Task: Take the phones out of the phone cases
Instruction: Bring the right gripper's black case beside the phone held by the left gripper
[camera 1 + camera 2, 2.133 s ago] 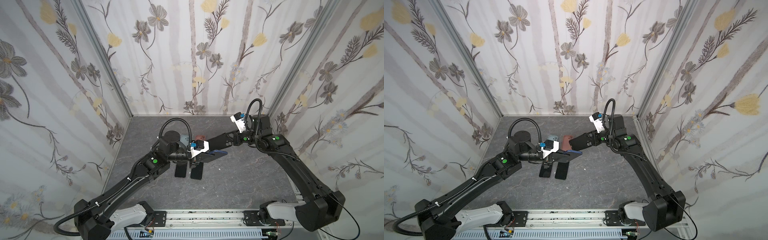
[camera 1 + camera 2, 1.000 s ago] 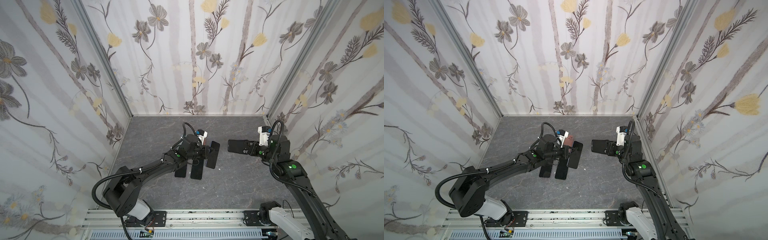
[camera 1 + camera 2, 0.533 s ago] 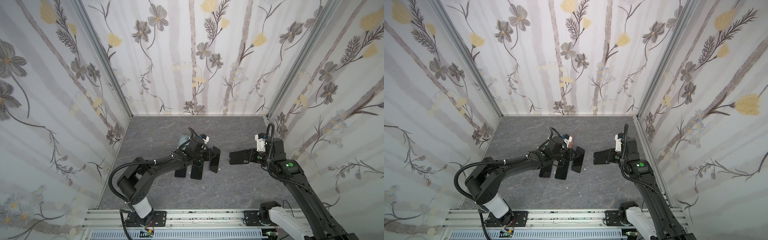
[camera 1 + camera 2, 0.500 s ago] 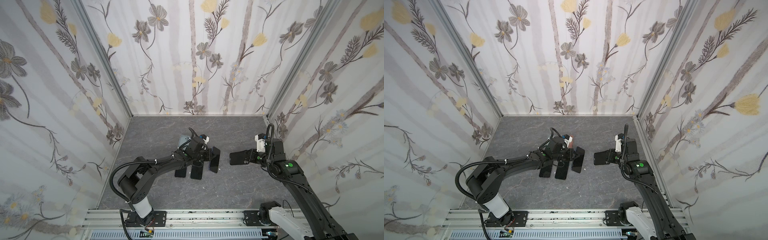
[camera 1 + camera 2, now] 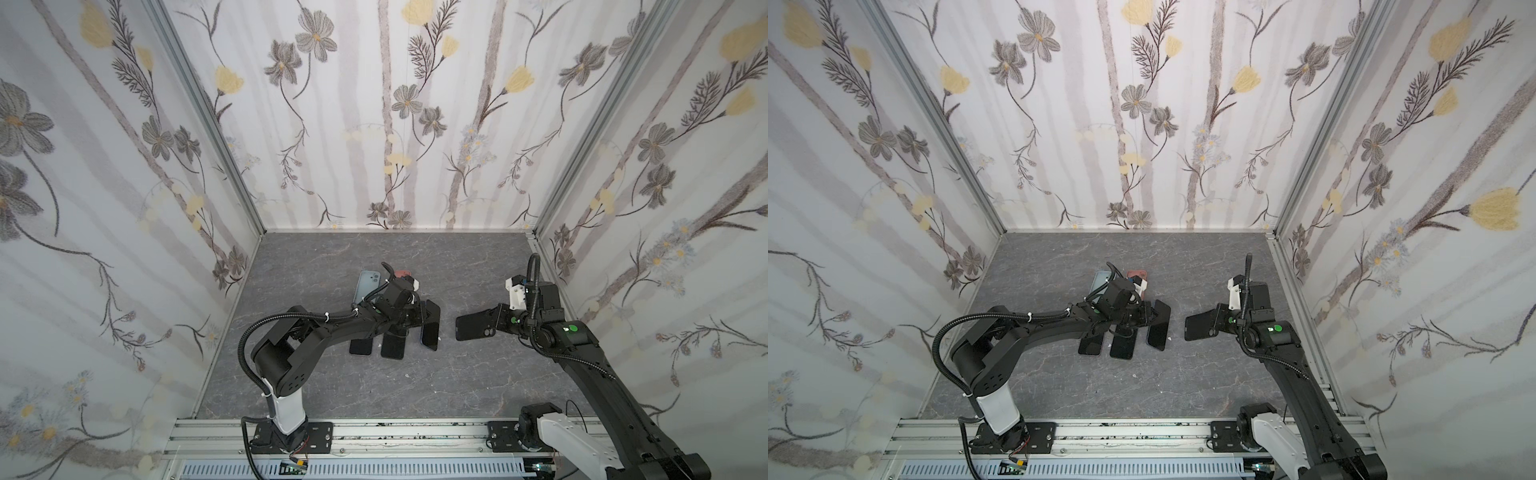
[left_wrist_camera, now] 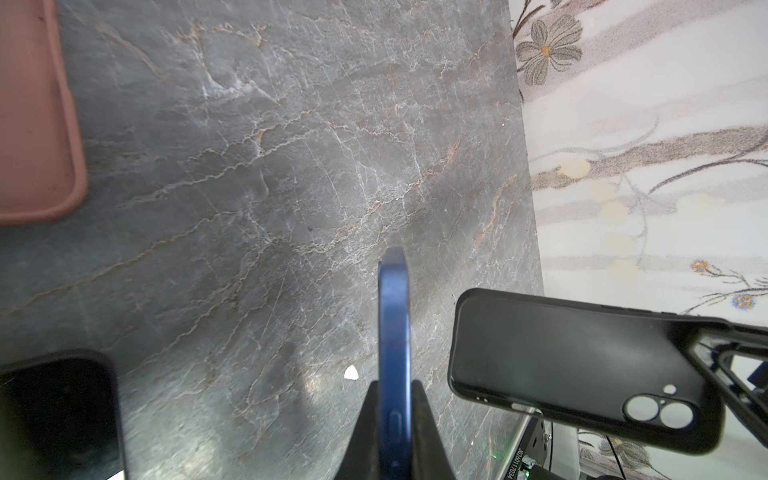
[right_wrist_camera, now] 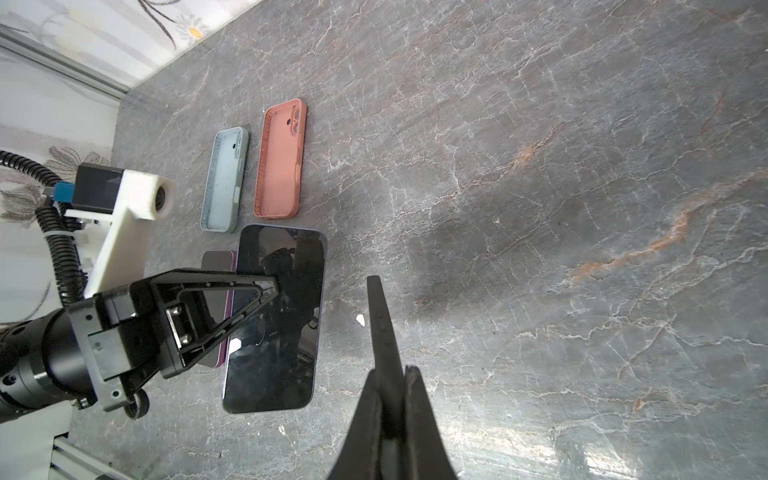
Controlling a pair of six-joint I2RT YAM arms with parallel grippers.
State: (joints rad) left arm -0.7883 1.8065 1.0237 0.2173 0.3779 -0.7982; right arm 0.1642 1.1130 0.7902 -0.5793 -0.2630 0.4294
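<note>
The phone (image 6: 392, 324) is out of its case and clamped flat between the left jaws. From the left wrist it shows edge-on: a slim band of matt blue metal with a rounded corner and a long side button, running straight out past the jaw tips. From the right wrist, the phone (image 7: 286, 332) turns a glossy black screen with rounded corners that mirrors the finger laid across it. In both top views the phone (image 5: 431, 328) (image 5: 1158, 328) sits tilted; I cannot tell whether its lower end touches the tabletop (image 5: 332, 257).

The phone case (image 6: 573, 361) is pinched at its camera end by the right jaws, which are closed thin on its wall. It reaches from their tips toward the left jaws, near the phone but apart from it. It is a matt black shell with a raised rim, and it is empty: the pale wall shows through its two round lens holes.

On the far side of the left jaws a salmon case (image 7: 280, 162) and a pale blue-grey case (image 7: 224, 180) lie side by side, open side up and empty. Both are matt and round-cornered. On the near side, partly under the left jaws, two dark phones (image 5: 360, 345) (image 5: 392, 347) lie flat, screens up. The tabletop is grey, stone-patterned, with pale and rusty veins
</note>
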